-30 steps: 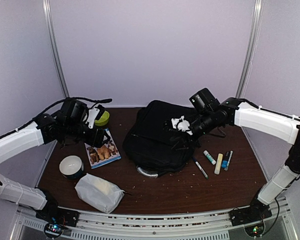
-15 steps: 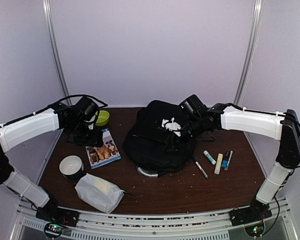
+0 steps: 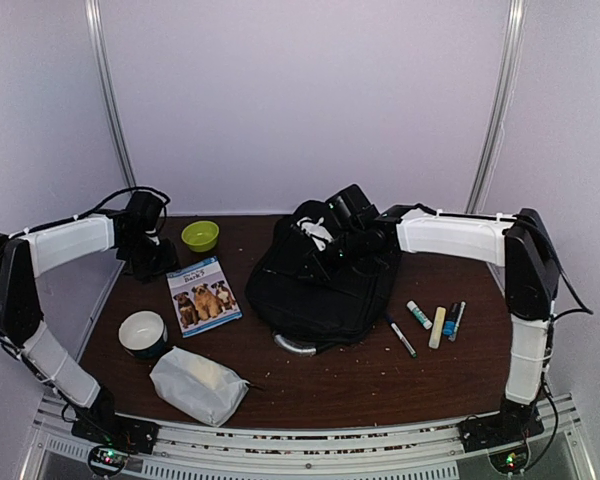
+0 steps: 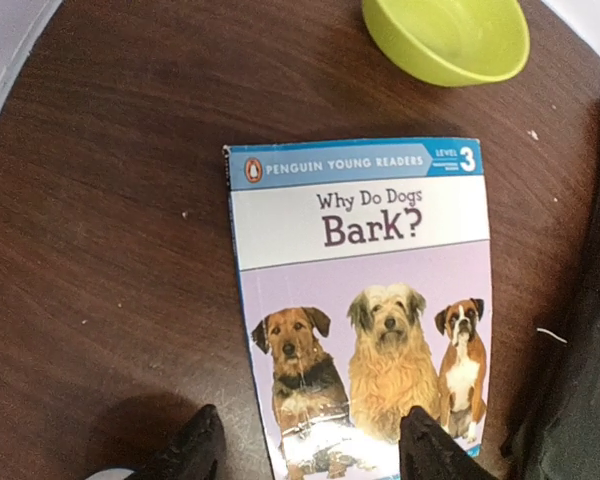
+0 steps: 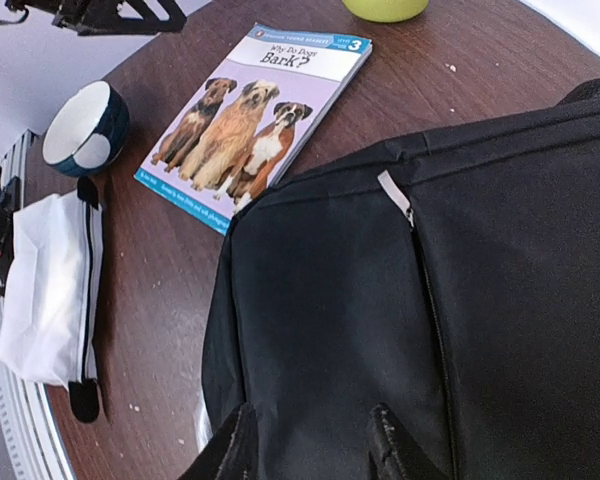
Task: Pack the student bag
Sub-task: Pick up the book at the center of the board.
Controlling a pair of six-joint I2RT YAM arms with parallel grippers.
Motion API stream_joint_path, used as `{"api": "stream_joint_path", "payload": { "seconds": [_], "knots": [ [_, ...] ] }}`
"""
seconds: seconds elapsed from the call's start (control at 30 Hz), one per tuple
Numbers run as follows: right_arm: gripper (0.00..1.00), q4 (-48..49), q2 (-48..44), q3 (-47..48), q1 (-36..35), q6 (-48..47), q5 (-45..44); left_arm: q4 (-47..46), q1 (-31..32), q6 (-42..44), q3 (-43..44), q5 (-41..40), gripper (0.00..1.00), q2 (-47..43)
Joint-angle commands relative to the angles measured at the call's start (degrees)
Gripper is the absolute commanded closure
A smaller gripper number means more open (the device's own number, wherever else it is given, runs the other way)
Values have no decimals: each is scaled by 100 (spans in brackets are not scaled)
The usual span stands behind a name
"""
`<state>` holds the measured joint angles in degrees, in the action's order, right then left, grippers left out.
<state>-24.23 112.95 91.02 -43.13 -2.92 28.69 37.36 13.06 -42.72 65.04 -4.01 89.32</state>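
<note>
Looking through the left wrist camera, I see the left gripper (image 4: pixel 310 455) hanging over the dog end of the book (image 4: pixel 365 290). Its jaws stand well apart with nothing between them. The fingertips do not touch the cover. The book lies flat on the table (image 3: pixel 380 385), cover up, with the green bowl (image 4: pixel 450 40) just beyond its far end.

On the right wrist camera, the right gripper (image 5: pixel 310 450) is over the black fabric of the bag (image 3: pixel 320 290). Its jaws are partly apart and hold nothing. I cannot tell whether they press on the cloth. A zipper pull (image 5: pixel 395 195) lies on the bag ahead of the fingers.

From above, the bag lies flat around the middle of the table, toward the far side. Its grey handle (image 3: pixel 295 346) points at the near edge. The book sits just beside the bag on its left. Some pens (image 3: pixel 420 316) lie side by side on its right, apart from it. A cup (image 3: pixel 142 333) stands near the book's near end. A white pouch (image 3: pixel 198 385) lies closer to the arms' bases, at the near left.
</note>
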Motion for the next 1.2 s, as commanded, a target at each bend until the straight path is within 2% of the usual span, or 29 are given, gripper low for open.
{"api": "stream_joint_path", "payload": {
  "seconds": [0.0,0.1,0.33,0.43,0.6,0.67,0.7,0.73,0.87,1.17],
  "knots": [
    [61,171,569,659,-244,907,-144,-520,-364,38,158,508,37,394],
    [60,21,1038,1220,-384,1068,-60,-736,-591,4,158,767,37,632],
    [61,41,1776,1954,-667,1330,-104,-1045,-968,76,151,1093,46,1074],
    [61,128,1995,2193,-789,1426,-298,-1209,-1108,162,133,1291,45,1244],
    [60,387,2457,2597,-970,2144,-177,-1351,-1291,241,168,1425,40,1559],
    [60,401,2634,2699,-1046,2240,-211,-1465,-1357,249,148,1534,41,1659],
    [60,401,2726,2882,-1081,2280,-229,-1609,-1399,279,123,1664,45,1712],
    [62,406,2830,2991,-1095,2331,-238,-1723,-1419,311,116,1822,50,1758],
    [73,434,3134,3205,-1154,2561,-306,-1820,-1440,308,176,1929,54,1938],
    [77,422,3541,3553,-1261,2865,-785,-1907,-1445,229,247,2106,56,2180]
  ]
}}
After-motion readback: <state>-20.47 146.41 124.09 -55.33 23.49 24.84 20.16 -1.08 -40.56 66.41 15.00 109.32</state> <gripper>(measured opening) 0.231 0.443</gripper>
